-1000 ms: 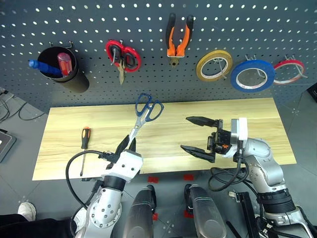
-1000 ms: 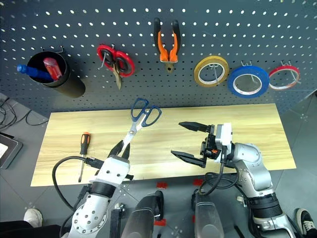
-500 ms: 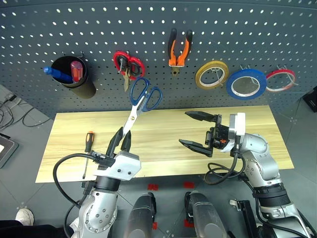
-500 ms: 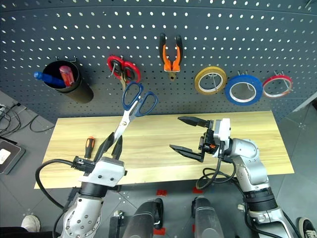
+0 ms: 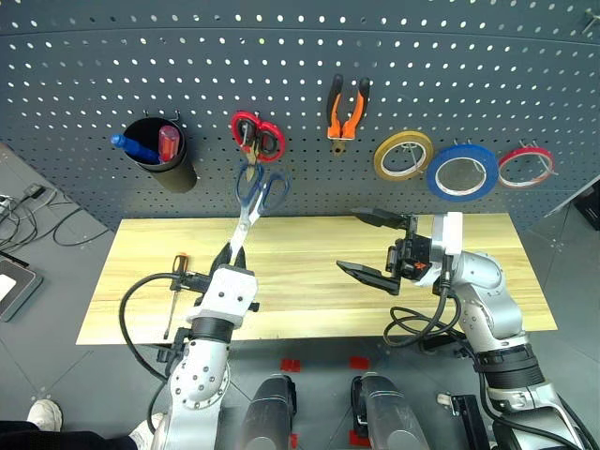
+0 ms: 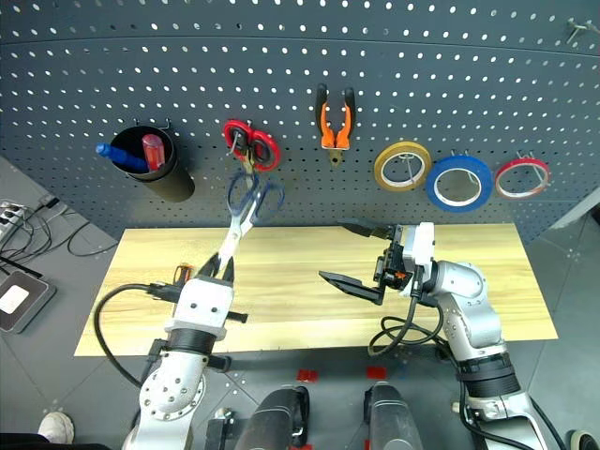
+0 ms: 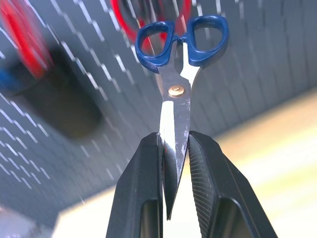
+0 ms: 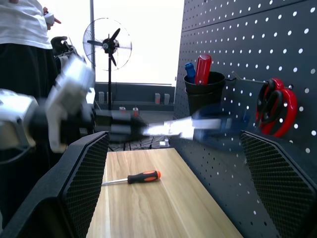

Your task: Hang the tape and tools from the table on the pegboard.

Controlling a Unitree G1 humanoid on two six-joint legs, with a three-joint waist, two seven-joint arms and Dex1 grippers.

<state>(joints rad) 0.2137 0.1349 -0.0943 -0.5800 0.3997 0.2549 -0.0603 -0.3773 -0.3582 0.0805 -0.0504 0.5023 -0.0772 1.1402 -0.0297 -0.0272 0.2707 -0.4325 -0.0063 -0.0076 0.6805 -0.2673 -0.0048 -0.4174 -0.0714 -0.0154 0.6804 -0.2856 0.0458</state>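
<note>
The step in hand is hanging the blue-handled scissors (image 5: 253, 202): the left claw (image 5: 228, 259) is clenched on their blades, handles pointing up and away, and holds them raised over the far left part of the tabletop (image 5: 309, 323), the finger loops just in front of the pegboard (image 5: 281, 56) and directly below the red-handled scissors (image 5: 257, 137). The right claw (image 5: 375, 246) hangs released over the middle of the tabletop, jaws spread wide and grasping nothing. The next move, as I judge it, calls for threading one blue loop over a free hook, which needs the handles brought level with that hook and slid on before the claw lets go. Which hook is meant is hard to make out: no bare hook near the loops can be picked out, and in the left wrist view the board behind the scissors is smeared. The pliers (image 5: 343, 105) and the blue tape (image 5: 460, 171) already hang on the board, the tape between a yellow roll (image 5: 402, 156) and a thin red roll (image 5: 525, 167). The screwdriver (image 5: 173, 289) lies on the near left of the tabletop, partly hidden behind the left arm's cable, and remains to be hung. A black cup (image 5: 165, 161) at the board's left holds a red and a blue handle, but what tools these are cannot be told.
</note>
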